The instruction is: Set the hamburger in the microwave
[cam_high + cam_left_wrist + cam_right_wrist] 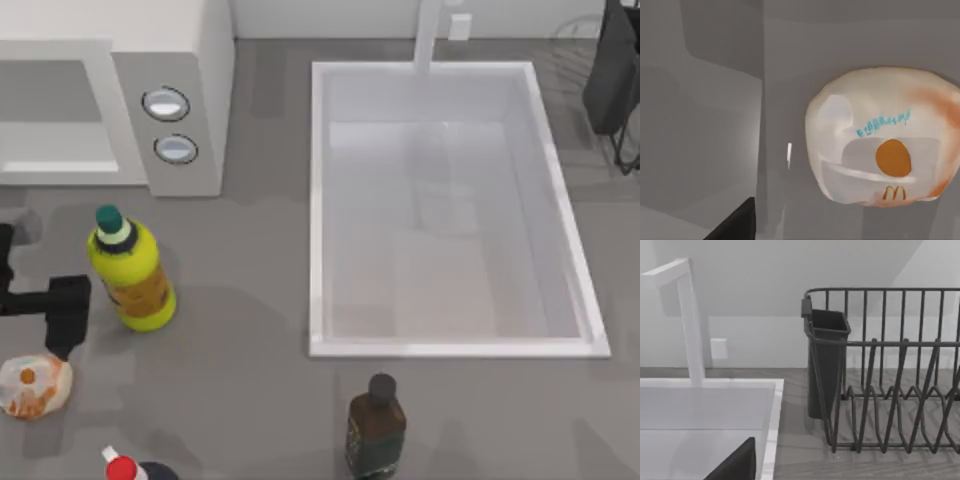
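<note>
burger [34, 386] lies on table [240, 340] at near left edge, well apart from microwave [110, 95]. left gripper [62, 335] just beside it; jaws' state unclear. looks light, soft, wrapper likely slick: pinch across its middle, gently.

Light is soft and even across the grey table [250, 400], no harsh glare anywhere. Shadows are faint, blurry smudges: a pale one beside the yellow bottle [132, 275], another under the dark brown bottle [376, 428]. The white sink [318, 200] looks a bit washed out inside, with a hazy grey reflection. In the left wrist view the hamburger [882, 137] wrapper has a mild sheen. The dish rack [890, 390] casts thin shadows.
</note>
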Action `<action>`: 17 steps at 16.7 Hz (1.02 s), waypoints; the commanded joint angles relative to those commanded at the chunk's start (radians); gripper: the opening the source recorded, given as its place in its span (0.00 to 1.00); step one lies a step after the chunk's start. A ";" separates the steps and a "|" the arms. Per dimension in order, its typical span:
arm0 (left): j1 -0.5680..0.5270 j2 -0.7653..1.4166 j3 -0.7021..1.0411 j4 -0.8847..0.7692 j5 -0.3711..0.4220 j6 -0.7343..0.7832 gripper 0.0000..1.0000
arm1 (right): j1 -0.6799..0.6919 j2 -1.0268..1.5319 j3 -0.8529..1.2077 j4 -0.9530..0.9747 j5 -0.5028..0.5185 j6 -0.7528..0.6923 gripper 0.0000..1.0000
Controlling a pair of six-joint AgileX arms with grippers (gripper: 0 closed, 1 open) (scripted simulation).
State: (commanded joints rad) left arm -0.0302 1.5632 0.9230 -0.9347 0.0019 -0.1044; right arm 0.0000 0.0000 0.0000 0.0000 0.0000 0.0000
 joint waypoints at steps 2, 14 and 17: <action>0.000 0.032 -0.029 0.055 0.000 0.001 1.00 | 0.000 0.000 0.000 0.000 0.000 0.000 1.00; 0.000 0.173 -0.163 0.340 0.000 0.003 0.92 | 0.000 0.000 0.000 0.000 0.000 0.000 1.00; 0.000 0.173 -0.163 0.340 0.000 0.003 0.70 | 0.000 0.000 0.000 0.000 0.000 0.000 1.00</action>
State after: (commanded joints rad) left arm -0.0305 1.7365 0.7604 -0.5949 0.0021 -0.1013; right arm 0.0000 0.0000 0.0000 0.0000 0.0000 0.0000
